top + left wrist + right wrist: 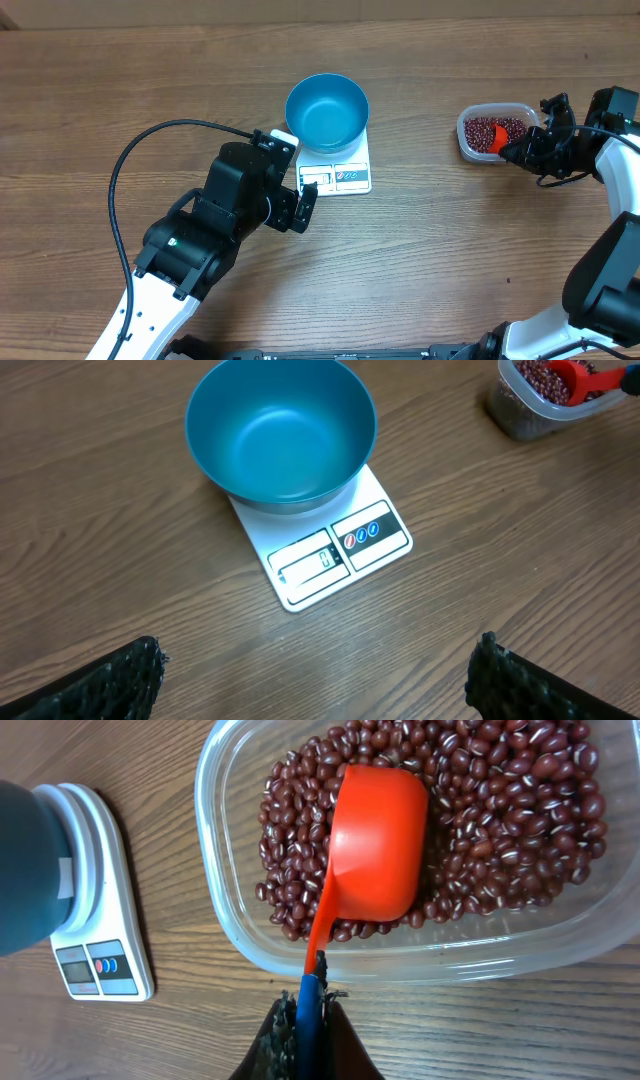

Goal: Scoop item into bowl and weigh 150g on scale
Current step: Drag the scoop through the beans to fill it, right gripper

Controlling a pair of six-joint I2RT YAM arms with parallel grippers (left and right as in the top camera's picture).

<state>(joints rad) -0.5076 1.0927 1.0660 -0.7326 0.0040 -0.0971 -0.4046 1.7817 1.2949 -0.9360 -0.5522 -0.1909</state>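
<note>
Wrist view alone — right gripper (308, 1020) pinches scoop (375, 845) on beans (500, 800).

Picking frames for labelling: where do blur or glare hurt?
Overhead: evenly lit, sharp; digits on the small white rectangular scale too tiny to read. Left wrist: soft sheen inside the round blue bowl, no hard glare. Right wrist: red-brown beans and orange plastic scoop crisp; bowl at left edge blurred.
</note>
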